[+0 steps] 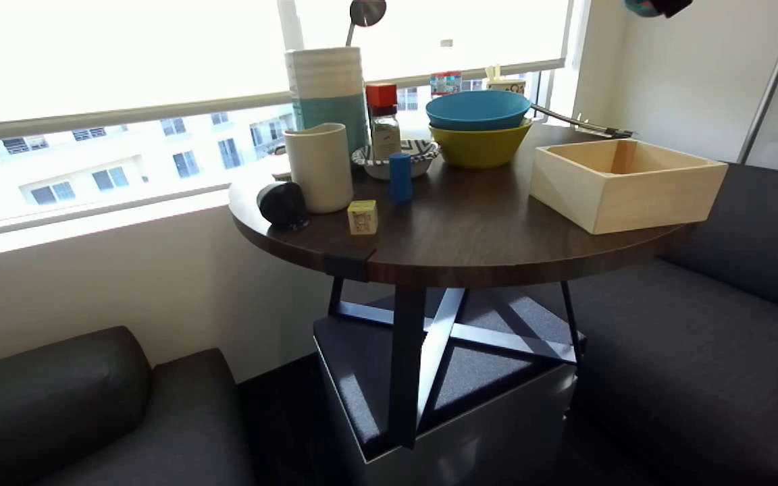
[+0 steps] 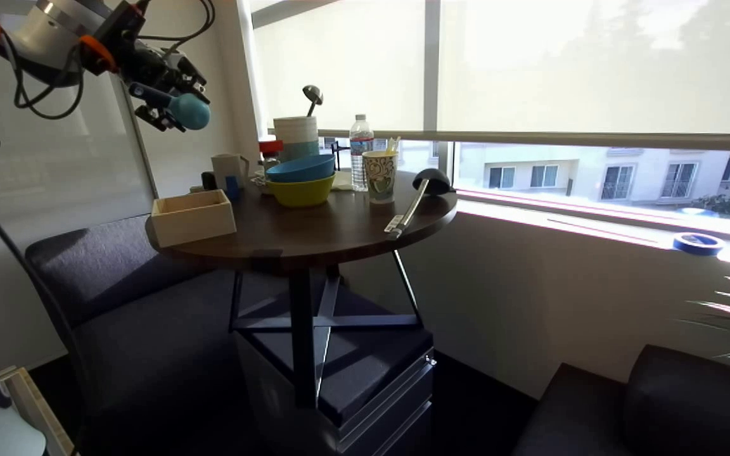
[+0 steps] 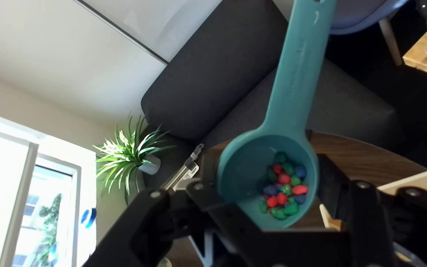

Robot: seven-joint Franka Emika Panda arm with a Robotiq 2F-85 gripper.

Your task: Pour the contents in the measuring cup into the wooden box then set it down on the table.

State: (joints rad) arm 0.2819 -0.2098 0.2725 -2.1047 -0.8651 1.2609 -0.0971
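Gripper with its fingers clamped on opposite sides of the bowl of the measuring cup, whose long handle runs toward the top of the wrist view; inside lie small red, green and blue pieces, gathered toward one side. The step in hand is judged to be the carry, the pour not yet begun. In both exterior views the cup hangs well above the table. The wooden box stands lower, near the tabletop's rim (whether any of the cup lies directly over it cannot be told). The next move probably calls for centring the cup above the box, lowering it, then rolling the wrist slowly, lest pieces scatter past the low walls; setting the cup down would follow. Elsewhere on the dark brown wood: a blue bowl nested in a yellow-green bowl, a patterned paper cup and a ladle. Farther off: a dark upholstered seat, a potted plant, a partly lowered window shade and, outdoors, a pale building.
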